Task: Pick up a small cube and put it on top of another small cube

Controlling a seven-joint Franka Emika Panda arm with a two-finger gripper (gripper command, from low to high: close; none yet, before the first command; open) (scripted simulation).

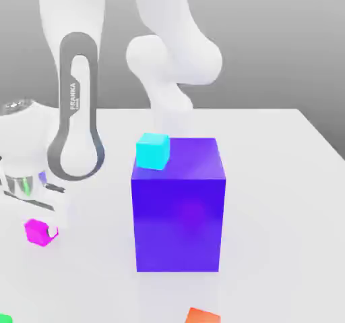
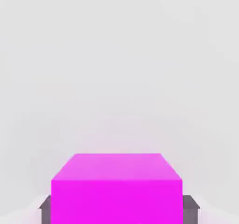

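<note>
The magenta cube [image 2: 116,202] sits directly between the fingertips of the gripper [image 2: 119,213], one dark finger pad [image 2: 190,210] against either side of it, so the jaws are closed down to the cube's width and have hold of it. In the exterior view the same cube is at the lower left of the frame, just under the hand and low over the white table [image 1: 283,247]. Its sides are all about equal, so there is no long axis to speak of; what counts is that two opposite faces lie flat to the pads, and the grip looks square. The coming move seems to be a lift, and then a carry to another small cube. The cyan cube [image 1: 153,151] rests on the big blue block [image 1: 178,214] near the middle of the frame, toward the exterior view's right from the jaws and higher up; an orange cube [image 1: 203,316] shows at the bottom edge and a green one [image 1: 5,319] in the lower left corner. Which one is meant, the pictures cannot tell.
</note>
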